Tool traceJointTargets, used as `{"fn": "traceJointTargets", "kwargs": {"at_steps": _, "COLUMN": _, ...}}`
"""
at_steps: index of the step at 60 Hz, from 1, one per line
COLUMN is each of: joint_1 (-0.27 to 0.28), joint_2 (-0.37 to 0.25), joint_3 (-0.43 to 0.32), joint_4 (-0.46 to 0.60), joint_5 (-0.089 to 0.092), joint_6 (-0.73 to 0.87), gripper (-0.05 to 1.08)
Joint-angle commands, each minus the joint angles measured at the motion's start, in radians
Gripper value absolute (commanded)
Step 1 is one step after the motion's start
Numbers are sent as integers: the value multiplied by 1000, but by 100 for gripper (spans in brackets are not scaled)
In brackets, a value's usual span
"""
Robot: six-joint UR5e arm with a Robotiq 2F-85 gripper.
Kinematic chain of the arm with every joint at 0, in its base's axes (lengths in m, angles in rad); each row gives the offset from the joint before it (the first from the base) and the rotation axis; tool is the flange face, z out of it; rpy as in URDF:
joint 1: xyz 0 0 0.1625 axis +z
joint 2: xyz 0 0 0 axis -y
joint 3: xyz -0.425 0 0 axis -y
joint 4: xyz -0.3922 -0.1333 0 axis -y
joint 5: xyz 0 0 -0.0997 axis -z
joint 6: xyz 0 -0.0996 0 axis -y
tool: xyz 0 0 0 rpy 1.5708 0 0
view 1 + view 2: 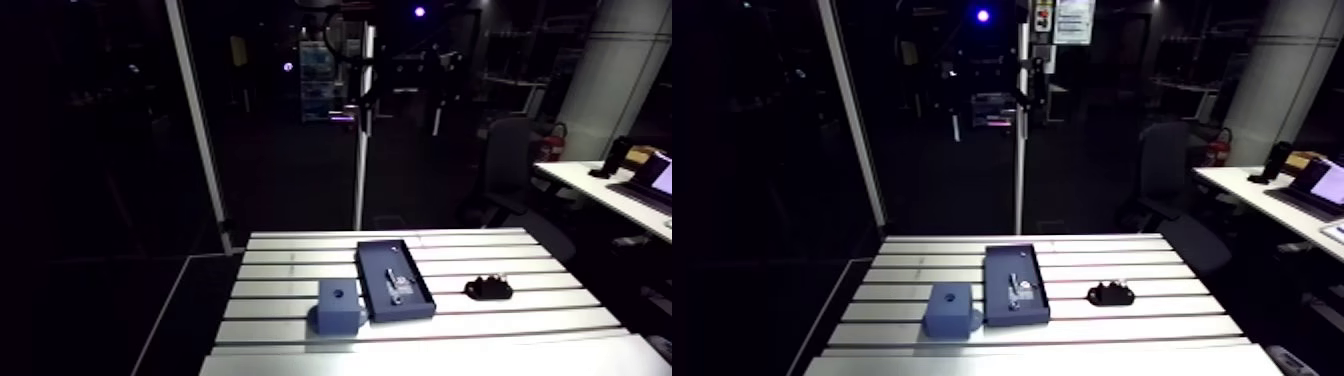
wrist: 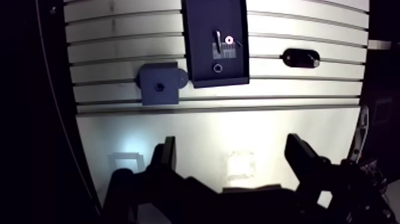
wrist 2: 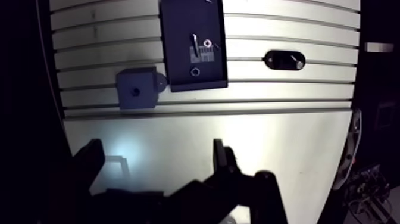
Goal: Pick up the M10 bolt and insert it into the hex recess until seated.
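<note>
Approach stage, nothing grabbed yet: hand (image 2: 232,143) spread wide and empty over the counter's (image 2: 178,128) near edge. M10 bolt (image 2: 215,44) lies in the dark tray (image 2: 199,65) mid-counter, beside the blue block (image 2: 159,87). Next I'd say it needs to travel over and line up.

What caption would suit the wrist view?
Open gripper over slotted table; ahead, a dark tray, blue block and black part.
</note>
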Motion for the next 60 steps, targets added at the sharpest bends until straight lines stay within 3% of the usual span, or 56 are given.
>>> {"fn": "traceJointTargets", "kwargs": {"at_steps": 1, "joint_1": 73, "joint_2": -32, "joint_3": -37, "joint_4": 72, "joint_5": 25, "joint_6": -40, "gripper": 1}}
{"fn": "traceJointTargets", "kwargs": {"at_steps": 32, "joint_1": 62, "joint_2": -32, "joint_3": -21, "joint_4": 68, "joint_5": 25, "joint_6": -43, "gripper": 1}}
{"fn": "traceJointTargets", "kwargs": {"at_steps": 41, "joint_1": 48, "joint_2": -28, "joint_3": -12, "joint_4": 43, "joint_5": 20, "joint_6": -61, "gripper": 1}}
{"fn": "traceJointTargets", "kwargs": {"at_steps": 45, "joint_1": 38, "joint_2": -26, "joint_3": -1, "joint_4": 22, "joint_5": 10, "joint_6": -103, "gripper": 1}}
{"fn": "traceJointTargets", "kwargs": {"at_steps": 48, "joint_1": 12, "joint_2": -24, "joint_3": 16, "joint_4": -5, "joint_5": 2, "joint_6": -155, "gripper": 1}}
{"fn": "traceJointTargets", "kwargs": {"at_steps": 60, "joint_1": -107, "joint_2": -27, "joint_3": 56, "joint_4": -66, "joint_5": 4, "joint_6": -257, "gripper": 1}}
